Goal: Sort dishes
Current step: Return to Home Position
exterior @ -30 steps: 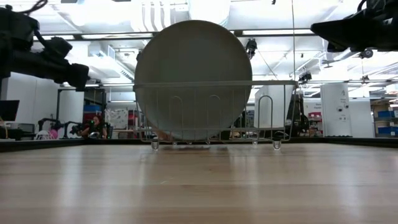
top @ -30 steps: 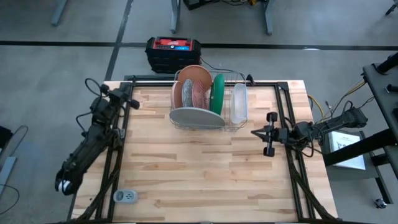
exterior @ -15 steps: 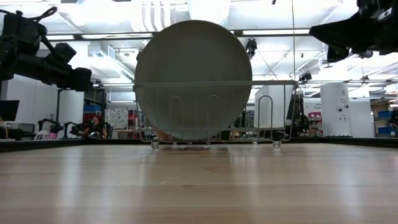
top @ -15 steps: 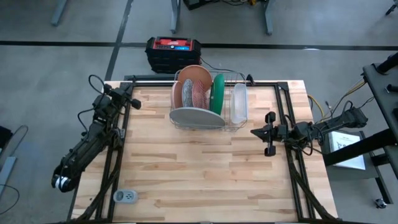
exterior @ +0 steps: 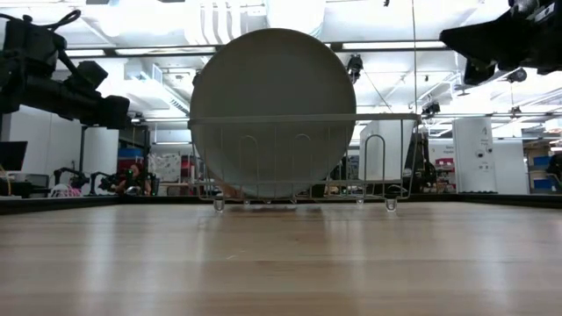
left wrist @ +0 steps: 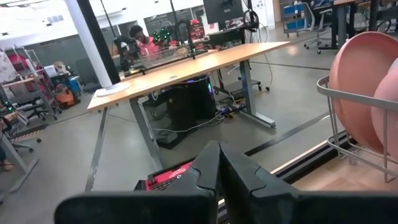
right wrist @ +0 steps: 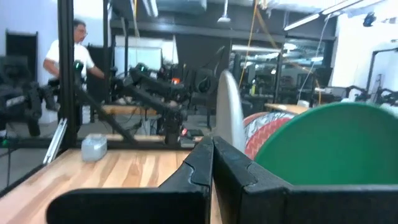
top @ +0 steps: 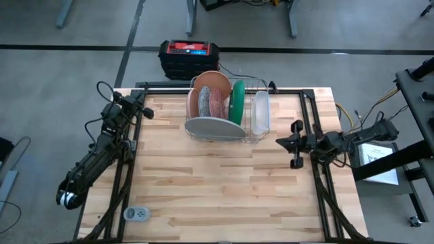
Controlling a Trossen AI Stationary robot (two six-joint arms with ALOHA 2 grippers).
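Across rack (exterior: 386,117) front, grey plate (exterior: 272,79) on edge; left gripper (top: 147,113), right gripper (top: 279,143) closed, empty.

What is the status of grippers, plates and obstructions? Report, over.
Left gripper shut, left edge of table. Right gripper shut, right of silver wire rack. Round flat plates upright in rack. No obstruction.

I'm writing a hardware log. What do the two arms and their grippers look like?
The left arm and right arm are black, slim and jointed, with loose black cables looping alongside. The left gripper and right gripper each have two black angular fingers. No markings show.
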